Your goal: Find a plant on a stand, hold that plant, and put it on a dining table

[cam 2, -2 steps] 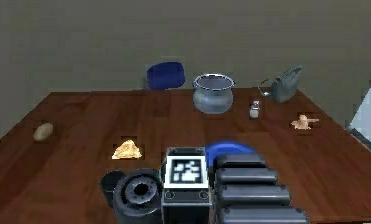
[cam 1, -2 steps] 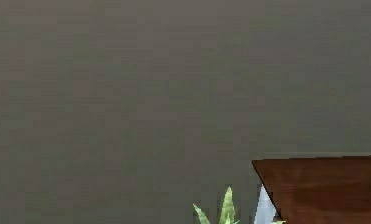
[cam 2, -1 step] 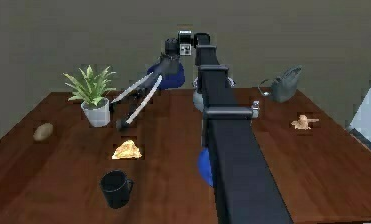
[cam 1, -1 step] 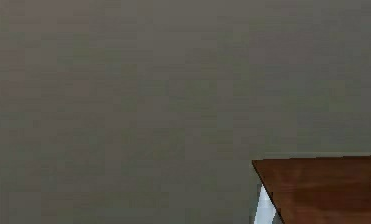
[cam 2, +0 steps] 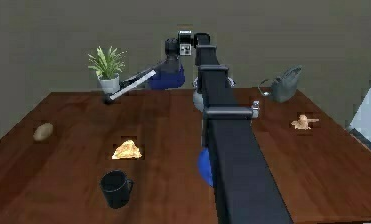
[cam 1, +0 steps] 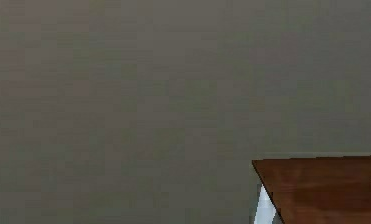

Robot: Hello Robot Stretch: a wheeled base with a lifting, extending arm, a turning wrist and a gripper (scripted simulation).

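Observation:
A green leafy plant (cam 2: 105, 62) in a white pot stands at the far left edge of a brown wooden table (cam 2: 83, 165) in the arm side view. My arm (cam 2: 228, 130) rises over the table's middle as a dark bar. The gripper's (cam 2: 107, 96) thin pale fingers (cam 2: 133, 83) slant down to the left from its blue and dark body, and they end at the pot's base. Because the plant stands on the table right at the fingers' far end, I cannot tell whether the gripper holds anything.
On the table lie a brown lump (cam 2: 43, 131), a yellowish wedge (cam 2: 126, 150), a black mug (cam 2: 116, 187), a blue thing (cam 2: 203, 165) half behind the arm, a grey watering can (cam 2: 283, 84) and a tan piece (cam 2: 305, 122). The forward view has a grey wall and a table corner (cam 1: 318, 190).

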